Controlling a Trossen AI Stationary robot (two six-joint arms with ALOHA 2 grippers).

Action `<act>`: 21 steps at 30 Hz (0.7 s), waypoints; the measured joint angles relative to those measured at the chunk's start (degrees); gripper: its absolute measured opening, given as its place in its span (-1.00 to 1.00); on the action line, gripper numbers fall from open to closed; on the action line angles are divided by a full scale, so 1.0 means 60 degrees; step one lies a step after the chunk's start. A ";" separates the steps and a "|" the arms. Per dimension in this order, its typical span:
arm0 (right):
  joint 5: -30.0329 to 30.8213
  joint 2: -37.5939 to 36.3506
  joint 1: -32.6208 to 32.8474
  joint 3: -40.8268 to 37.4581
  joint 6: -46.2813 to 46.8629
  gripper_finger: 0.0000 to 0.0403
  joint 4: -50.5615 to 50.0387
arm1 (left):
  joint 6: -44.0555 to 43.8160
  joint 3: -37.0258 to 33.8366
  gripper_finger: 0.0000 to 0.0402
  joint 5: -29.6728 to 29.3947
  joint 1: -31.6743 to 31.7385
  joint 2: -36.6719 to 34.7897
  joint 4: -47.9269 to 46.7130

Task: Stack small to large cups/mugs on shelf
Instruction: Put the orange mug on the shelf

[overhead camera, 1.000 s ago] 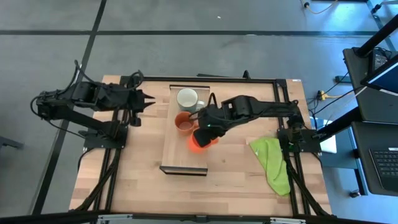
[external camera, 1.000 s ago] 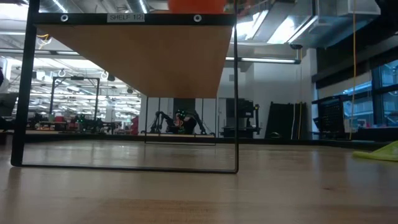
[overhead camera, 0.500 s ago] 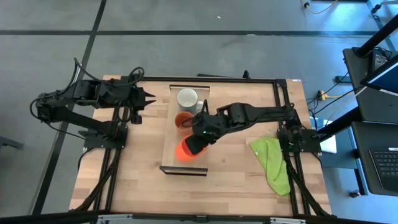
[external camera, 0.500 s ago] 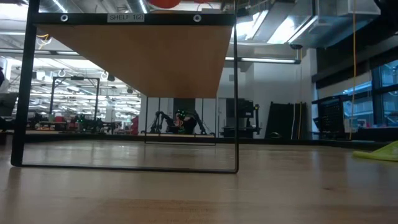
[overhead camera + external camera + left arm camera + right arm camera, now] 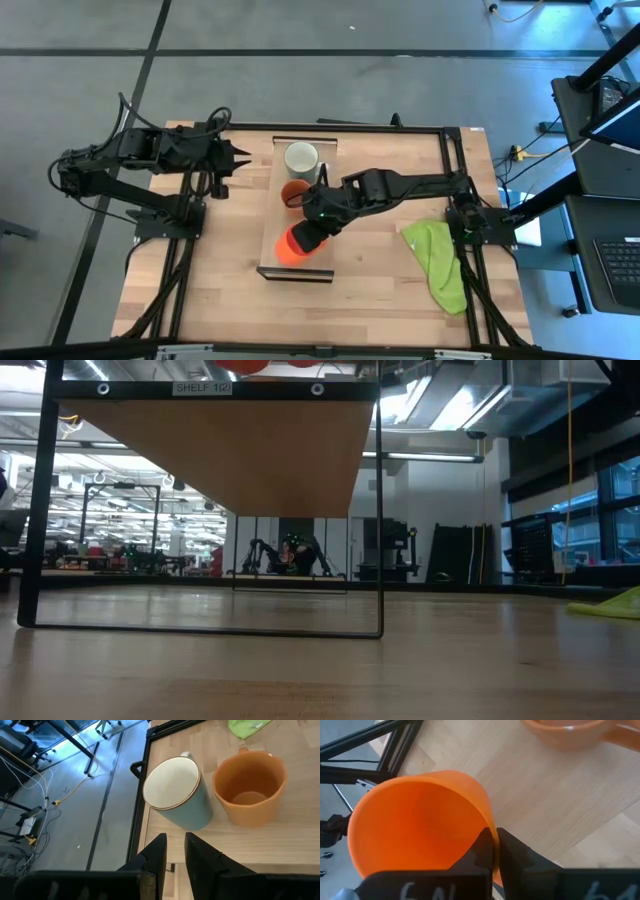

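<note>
- Bench (image 5: 210,280): pale wood planks in a dark frame, carrying the raised shelf (image 5: 300,268), a long smooth light-wood plank.
- Progress, as I judge it: two mugs stand on the shelf, the third is not yet released.
- Grey-white mug (image 5: 301,158): glossy, at the shelf's far end.
- Brownish-orange mug (image 5: 295,193): medium, matte, just beside it.
- Orange-red mug (image 5: 292,245): largest, tilted over the shelf's near part.
- Right jaws (image 5: 312,233): pinching that mug's rim.
- Left jaws (image 5: 238,158): nearly pressed together, empty, waiting beside the shelf.
</note>
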 joint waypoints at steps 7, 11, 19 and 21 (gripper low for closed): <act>0.0077 0.0066 0.0000 -0.0004 -0.0022 -0.92 0.0013 | 0.0004 0.0000 -0.69 0.0000 0.0000 0.0000 0.0000; 0.0241 0.0073 0.0000 -0.0004 -0.0027 -0.89 0.0051 | 0.0000 0.0000 -0.69 0.0000 0.0000 0.0000 -0.0001; 0.0321 0.0087 -0.0022 -0.0426 -0.0117 -0.87 -0.0141 | -0.0004 0.0000 -0.69 -0.0004 0.0000 0.0000 -0.0001; 0.0287 0.0087 -0.0022 -0.0598 -0.0124 -0.87 -0.0026 | -0.0004 0.0000 -0.69 -0.0003 0.0000 0.0000 -0.0004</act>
